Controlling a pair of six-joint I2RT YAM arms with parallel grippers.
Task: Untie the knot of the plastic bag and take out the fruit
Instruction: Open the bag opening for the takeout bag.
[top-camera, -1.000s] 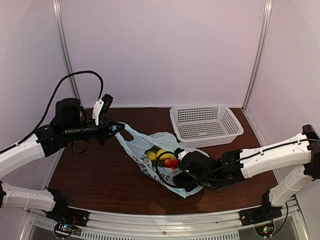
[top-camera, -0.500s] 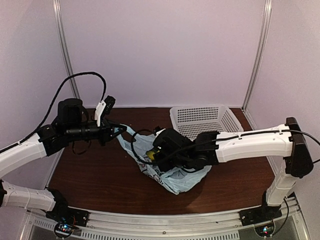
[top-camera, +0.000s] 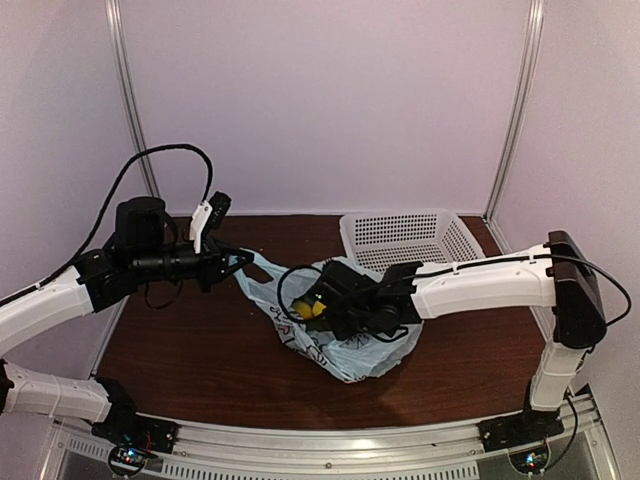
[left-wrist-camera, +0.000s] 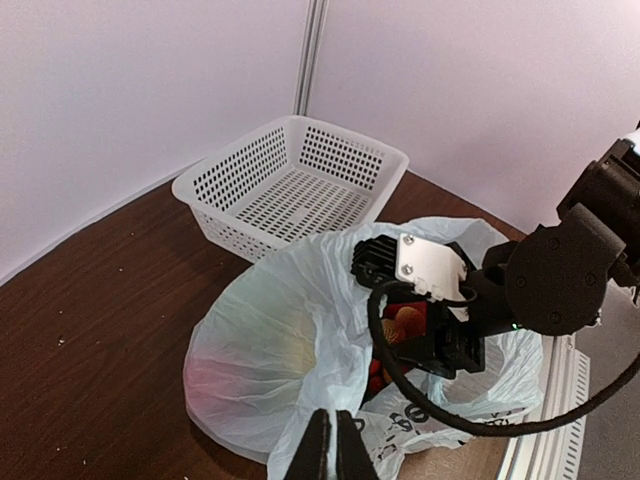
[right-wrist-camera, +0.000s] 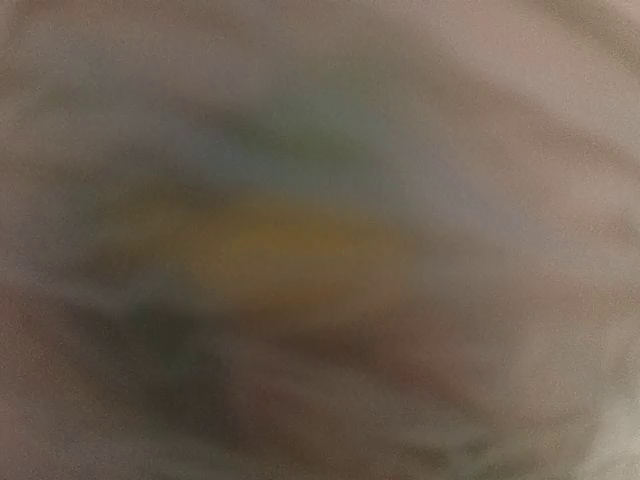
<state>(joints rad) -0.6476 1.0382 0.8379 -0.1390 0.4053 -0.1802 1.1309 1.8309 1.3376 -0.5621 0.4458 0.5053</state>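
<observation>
Two grippers share this step: the left gripper (left-wrist-camera: 334, 450), pinched shut on the plastic bag (left-wrist-camera: 270, 350) rim at left, should hold the mouth taut while the right gripper (top-camera: 322, 300), buried inside mid-table with its finger spread unreadable, closes squarely on one fruit (left-wrist-camera: 405, 322).

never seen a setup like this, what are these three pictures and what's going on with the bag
These are two white-and-black robot arms bolted to a brown table. The wide picture looks down from above and behind them; the other two come from cameras on each wrist. On the table lie a pale blue translucent plastic bag and a white perforated plastic basket. The left gripper is shut on the bag's edge, holding it up. The right gripper reaches inside, near a yellow fruit; its own camera view is blur, so whether it grips anything cannot be told.
</observation>
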